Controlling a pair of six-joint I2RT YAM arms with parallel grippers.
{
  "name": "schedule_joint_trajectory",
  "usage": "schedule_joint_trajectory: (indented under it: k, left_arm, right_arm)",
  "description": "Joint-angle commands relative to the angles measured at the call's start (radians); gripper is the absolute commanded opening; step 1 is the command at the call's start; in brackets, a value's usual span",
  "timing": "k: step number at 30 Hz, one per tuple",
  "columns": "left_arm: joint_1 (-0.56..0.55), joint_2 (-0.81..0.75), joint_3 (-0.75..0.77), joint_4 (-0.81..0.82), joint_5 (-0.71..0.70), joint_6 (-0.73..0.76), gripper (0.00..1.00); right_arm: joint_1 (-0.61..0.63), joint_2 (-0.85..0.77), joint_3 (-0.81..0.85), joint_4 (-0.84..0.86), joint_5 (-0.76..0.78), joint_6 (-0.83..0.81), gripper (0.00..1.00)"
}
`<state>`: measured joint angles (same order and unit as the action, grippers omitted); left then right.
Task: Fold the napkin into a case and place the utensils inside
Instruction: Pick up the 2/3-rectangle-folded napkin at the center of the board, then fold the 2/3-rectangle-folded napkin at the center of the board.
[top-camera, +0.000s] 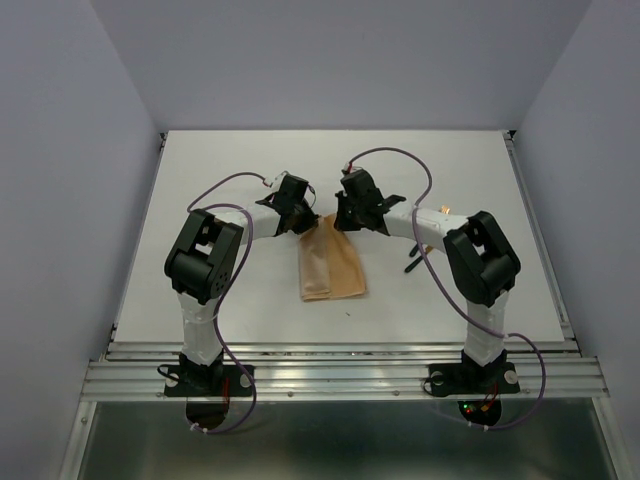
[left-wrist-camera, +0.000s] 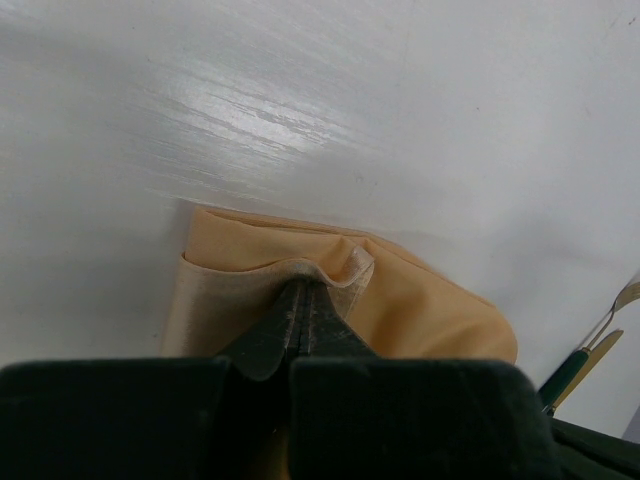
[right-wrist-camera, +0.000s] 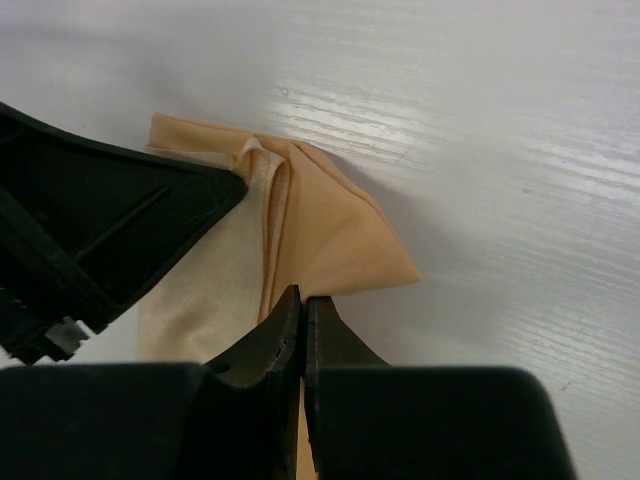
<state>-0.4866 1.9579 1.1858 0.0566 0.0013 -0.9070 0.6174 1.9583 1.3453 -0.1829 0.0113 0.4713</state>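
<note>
Folding step: both arms pinch the far end of the napkin (top-camera: 333, 268), which lies mid-counter (top-camera: 200, 180).
Left jaws: clamped on the far end of the folded-over left flap.
Napkin move: I would keep the left pinch still, carry only the right corner over to the left, lay the edge square on the lower layer, then release.
Right jaws: shut on the right corner.
Utensils (top-camera: 415, 262): right of the napkin, apart; sweep clear of them.

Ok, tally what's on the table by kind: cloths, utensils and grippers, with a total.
Peach napkin: 1
Gold-headed utensils: 2 showing; the right arm may hide more
Robot grippers: 2, left gripper and right gripper, both pinching the napkin
Total: 5
</note>
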Motion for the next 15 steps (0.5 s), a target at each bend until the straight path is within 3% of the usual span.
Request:
schedule_joint_trajectory:
  k: [1, 15]
  left_arm:
    - [0.003, 0.032, -0.037, -0.083, -0.021, 0.022, 0.00]
    - [0.002, 0.029, -0.052, -0.080, -0.018, 0.019, 0.00]
  right_arm:
    - [0.027, 0.004, 0.071, 0.034, 0.007, 0.012, 0.01]
    - [0.054, 0.126, 0.186, 0.039, -0.089, 0.049, 0.01]
